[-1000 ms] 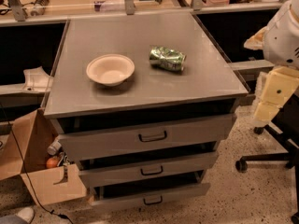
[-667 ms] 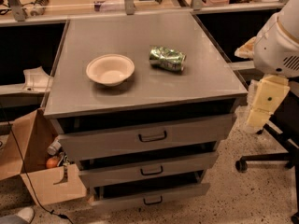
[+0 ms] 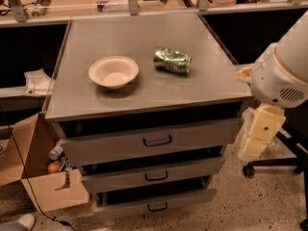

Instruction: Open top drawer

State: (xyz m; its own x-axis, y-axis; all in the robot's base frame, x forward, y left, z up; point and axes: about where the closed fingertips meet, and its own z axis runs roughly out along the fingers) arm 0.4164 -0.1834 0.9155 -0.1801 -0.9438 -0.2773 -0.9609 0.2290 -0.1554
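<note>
Gripper [image 3: 260,134]: cream-coloured, hung below the white arm [image 3: 284,76] just off the table's front right corner, pointing down.
Gripper state: spread open.
Top drawer [image 3: 192,137]: directly under the table's front edge, with a dark gap above its grey front; its right end was near the gripper.
Handle [image 3: 157,140]: dark loop at the middle of the drawer front, well apart from the gripper.
Lower drawers: middle drawer [image 3: 154,174] and bottom drawer [image 3: 156,205], each with a dark gap above.
Table [image 3: 144,37]: grey top.
Crushed can [image 3: 172,60]: green, on its side, right of centre.
Bowl [image 3: 113,71]: pale, upright, left of the can and nearer the front edge.
Cardboard box [image 3: 43,177]: on the floor by the front left corner.
</note>
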